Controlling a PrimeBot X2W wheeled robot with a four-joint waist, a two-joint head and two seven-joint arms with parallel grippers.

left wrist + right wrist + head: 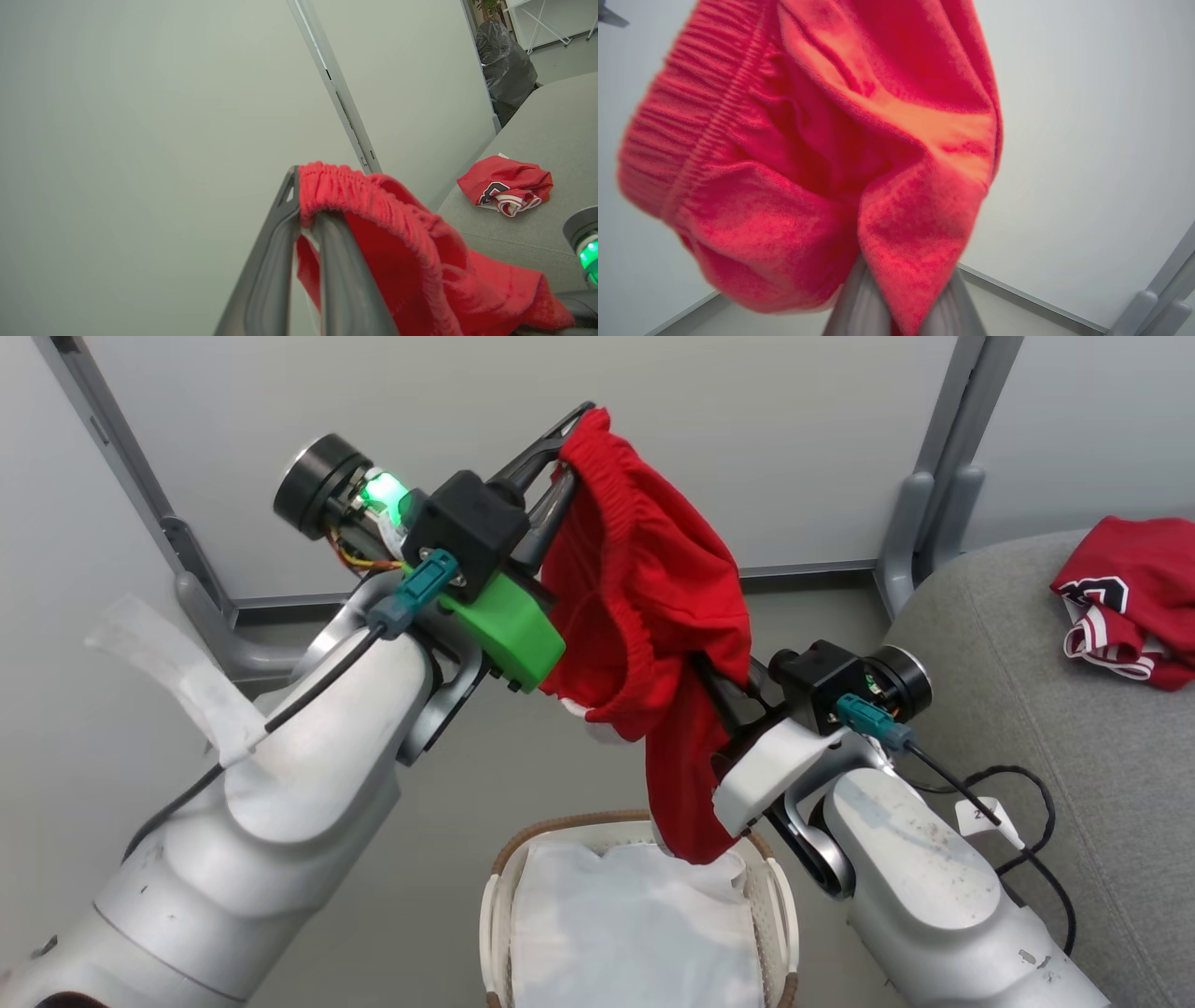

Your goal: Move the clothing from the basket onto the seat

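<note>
One red jersey (1125,597), its black-and-white emblem showing, lies crumpled on the grey seat (1008,728) at the far right, so that part looks done. What remains is the pair of red shorts (644,607), hanging in the air above the basket (495,905), with the lowest fold just reaching the basket's far right rim. Inside the basket lies the white liner (616,924), with no red on it. The left tool (571,434) is clenched on the elastic waistband at the top. The right tool (717,691) is clenched on a fold lower down and to the right. The shorts have yet to be carried right onto the seat.
</note>
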